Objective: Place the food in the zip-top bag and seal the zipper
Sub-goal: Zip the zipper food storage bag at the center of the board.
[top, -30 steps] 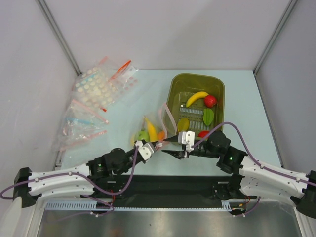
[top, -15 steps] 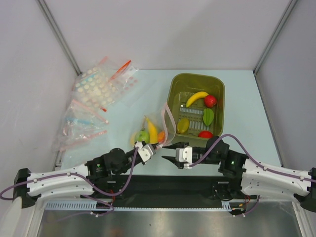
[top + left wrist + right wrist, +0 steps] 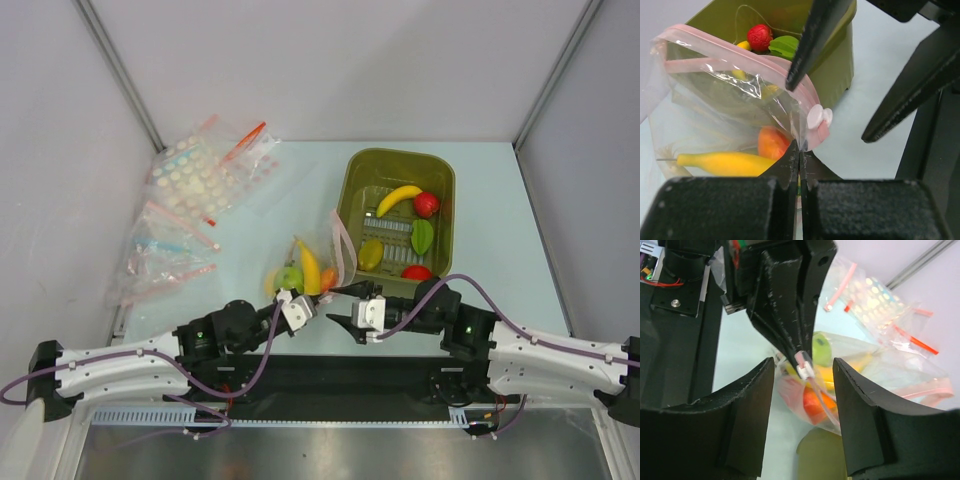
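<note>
The zip-top bag (image 3: 322, 258) lies open beside the tub, its pink zipper (image 3: 735, 56) curving round the mouth, with a white slider (image 3: 819, 118) at the near corner. Inside are a banana (image 3: 722, 160), a green apple (image 3: 290, 276) and an orange piece (image 3: 772, 142). My left gripper (image 3: 306, 298) is shut on the bag's near corner (image 3: 800, 148). My right gripper (image 3: 343, 306) is open, its fingers (image 3: 747, 415) either side of the slider (image 3: 804, 369), not touching it. More food lies in the tub: a banana (image 3: 398, 198), a red tomato (image 3: 427, 204) and a lemon (image 3: 371, 253).
The olive-green tub (image 3: 352, 180) stands right of the bag and also holds a green leaf (image 3: 422, 236) and a red piece (image 3: 416, 272). Spare dotted and striped bags (image 3: 200, 180) lie heaped at the far left by the wall.
My right gripper has turned a little, staying open around the bag's slider corner. The left gripper has kept its hold.
</note>
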### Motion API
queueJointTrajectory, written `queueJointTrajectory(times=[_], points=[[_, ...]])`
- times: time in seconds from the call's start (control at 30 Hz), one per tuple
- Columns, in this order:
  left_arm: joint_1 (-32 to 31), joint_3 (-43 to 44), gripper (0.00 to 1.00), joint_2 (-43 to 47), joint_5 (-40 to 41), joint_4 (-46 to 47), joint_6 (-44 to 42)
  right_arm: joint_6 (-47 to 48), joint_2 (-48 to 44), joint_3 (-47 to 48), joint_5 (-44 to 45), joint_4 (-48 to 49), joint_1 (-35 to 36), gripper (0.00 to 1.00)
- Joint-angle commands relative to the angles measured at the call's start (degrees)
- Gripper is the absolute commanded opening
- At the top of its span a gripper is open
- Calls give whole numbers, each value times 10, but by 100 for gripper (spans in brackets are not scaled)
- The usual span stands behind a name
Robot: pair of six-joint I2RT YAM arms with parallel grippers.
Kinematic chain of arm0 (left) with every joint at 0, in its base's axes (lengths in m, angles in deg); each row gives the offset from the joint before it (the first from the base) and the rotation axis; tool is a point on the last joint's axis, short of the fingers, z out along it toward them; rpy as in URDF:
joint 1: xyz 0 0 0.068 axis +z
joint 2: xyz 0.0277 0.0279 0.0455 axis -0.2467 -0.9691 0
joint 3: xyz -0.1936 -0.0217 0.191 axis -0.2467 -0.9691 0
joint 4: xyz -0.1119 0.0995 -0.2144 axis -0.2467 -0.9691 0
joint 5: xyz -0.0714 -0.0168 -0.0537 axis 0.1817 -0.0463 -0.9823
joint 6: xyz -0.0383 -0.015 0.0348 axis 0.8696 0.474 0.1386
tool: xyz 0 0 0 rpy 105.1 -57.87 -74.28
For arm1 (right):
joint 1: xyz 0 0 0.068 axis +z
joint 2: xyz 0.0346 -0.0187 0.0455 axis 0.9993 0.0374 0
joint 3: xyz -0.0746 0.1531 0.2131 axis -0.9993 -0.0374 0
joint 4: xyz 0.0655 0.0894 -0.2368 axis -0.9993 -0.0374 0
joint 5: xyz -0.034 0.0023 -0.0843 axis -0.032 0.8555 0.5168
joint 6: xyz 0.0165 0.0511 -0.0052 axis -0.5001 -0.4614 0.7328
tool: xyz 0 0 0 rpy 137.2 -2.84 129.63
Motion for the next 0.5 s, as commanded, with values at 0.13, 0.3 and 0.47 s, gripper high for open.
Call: queueJointTrajectory(times=[0.13,0.3,0.47], points=[[-3,23,0,-2,-47,15,2,16,-6,5,29,21,5,52],[-3,22,0,8,-39,14,4,20,3,13,18,11,6,50],[-3,20,0,18,-29,11,7,27,8,19,10,-6,6,50]])
